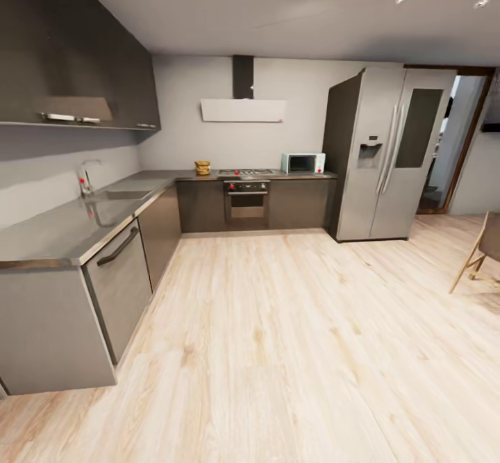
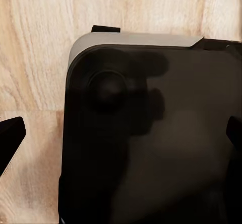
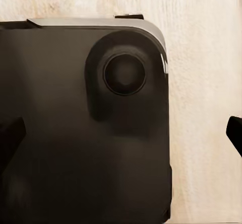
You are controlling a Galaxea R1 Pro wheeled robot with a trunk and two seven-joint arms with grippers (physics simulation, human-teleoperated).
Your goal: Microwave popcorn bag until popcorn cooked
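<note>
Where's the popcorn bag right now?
Head view: the bag stands on the far countertop, just left of the hob, with the microwave beyond it.

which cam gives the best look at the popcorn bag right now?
Head view. The popcorn bag stands small and far off on the countertop, left of the hob, with the microwave on the hob's other side. Both wrist views look down at the robot's dark base over wood floor, with open fingertips at the edges.

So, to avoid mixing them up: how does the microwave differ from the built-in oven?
The microwave is pale mint and sits on top of the countertop; the oven is dark and is built in below the hob. The microwave looks smaller than the oven. Both stand along the back wall and have dark glass doors.
</note>
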